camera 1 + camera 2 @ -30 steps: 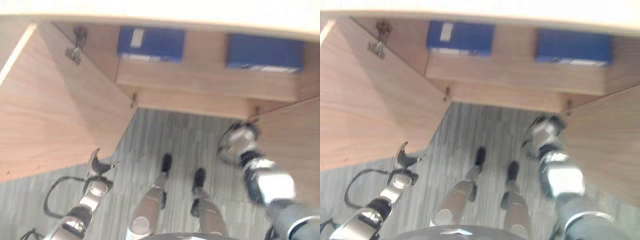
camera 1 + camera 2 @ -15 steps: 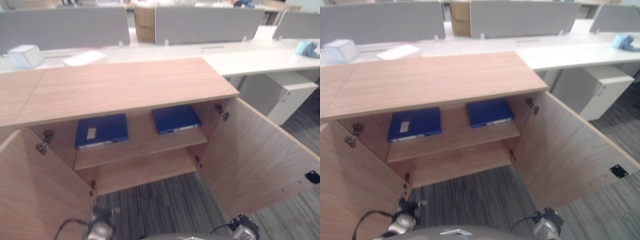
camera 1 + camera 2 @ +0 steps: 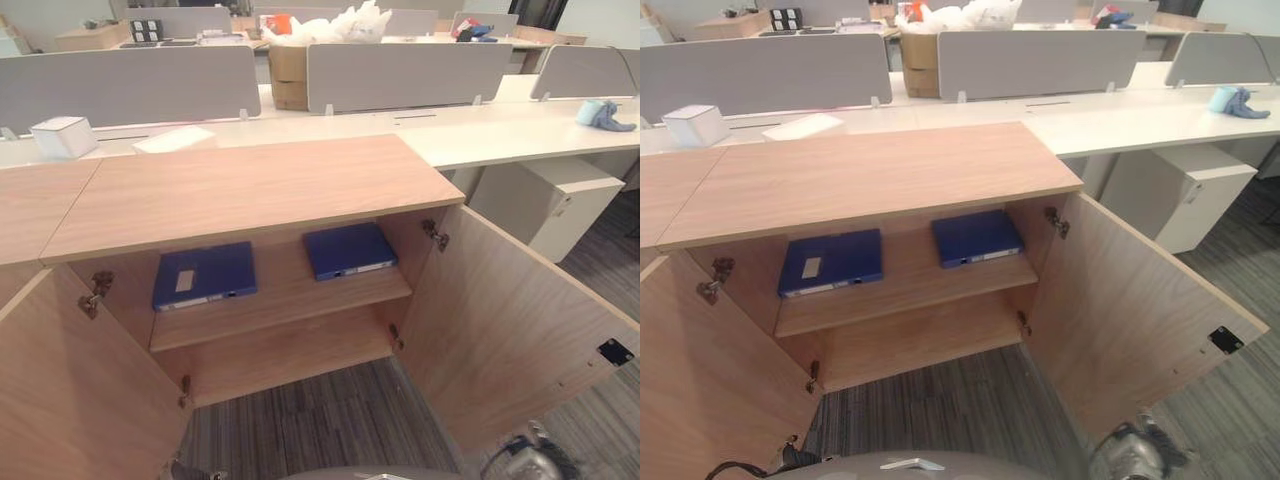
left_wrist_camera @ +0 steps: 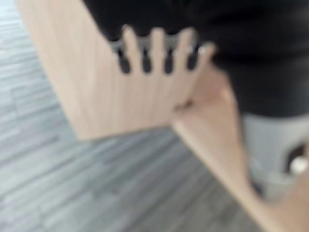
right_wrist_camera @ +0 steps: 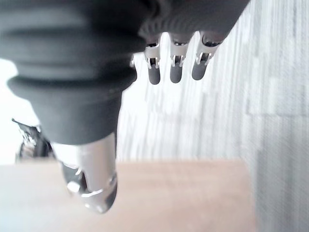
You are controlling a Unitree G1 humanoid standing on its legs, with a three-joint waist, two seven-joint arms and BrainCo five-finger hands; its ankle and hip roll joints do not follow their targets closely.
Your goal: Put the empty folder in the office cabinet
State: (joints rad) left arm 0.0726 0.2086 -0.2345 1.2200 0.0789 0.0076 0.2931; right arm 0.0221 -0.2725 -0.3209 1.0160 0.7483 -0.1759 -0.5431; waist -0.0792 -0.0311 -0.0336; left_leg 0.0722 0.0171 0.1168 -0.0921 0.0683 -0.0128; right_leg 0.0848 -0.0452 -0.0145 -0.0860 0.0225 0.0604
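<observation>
Office cabinet [image 3: 250,190]: camera has risen; both doors open, two blue folders [image 3: 830,262] on upper shelf [image 3: 900,290]. Left hand [image 4: 154,53] and right hand [image 5: 174,63]: fingers straight, empty. Placement apparently complete.

White box [image 3: 62,135] & paper sheet [image 3: 173,139] were seen on desk [image 3: 500,135]; grey dividers [image 3: 125,85] behind; carpet [image 5: 280,58] lay past the fingers.

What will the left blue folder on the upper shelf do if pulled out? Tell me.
The left folder lies flat and looks box-like, so it is probably stiff and should slide rather than tip. It sits apart from the right folder, so it likely won't drag it.
</observation>
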